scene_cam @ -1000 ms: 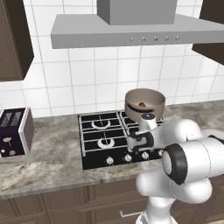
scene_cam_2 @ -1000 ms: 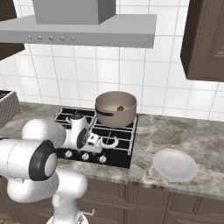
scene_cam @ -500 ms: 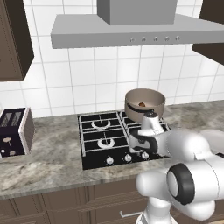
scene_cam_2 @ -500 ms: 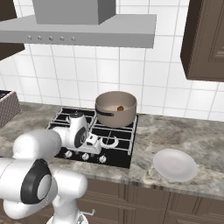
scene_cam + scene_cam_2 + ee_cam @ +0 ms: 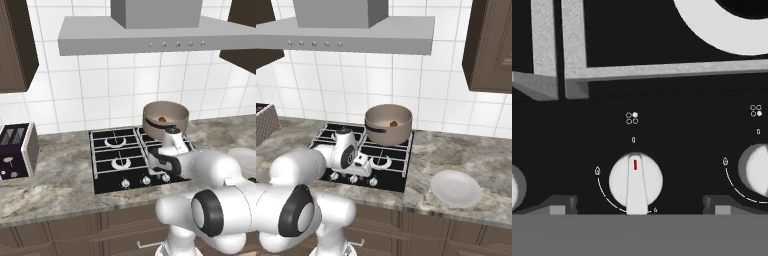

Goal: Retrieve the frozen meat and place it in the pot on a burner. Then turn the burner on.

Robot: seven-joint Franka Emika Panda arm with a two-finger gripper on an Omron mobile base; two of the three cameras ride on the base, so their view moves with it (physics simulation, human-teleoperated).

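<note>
the tool [image 5: 636,212], jaws spread wide and holding nothing, hangs just in front of a silver knob [image 5: 635,182] whose red mark points straight up, apparently off. behind it, on the cooktop's [image 5: 107,177] back burner, the pot [image 5: 388,124] already holds the frozen meat [image 5: 393,123]. only lighting the burner remains.
</note>
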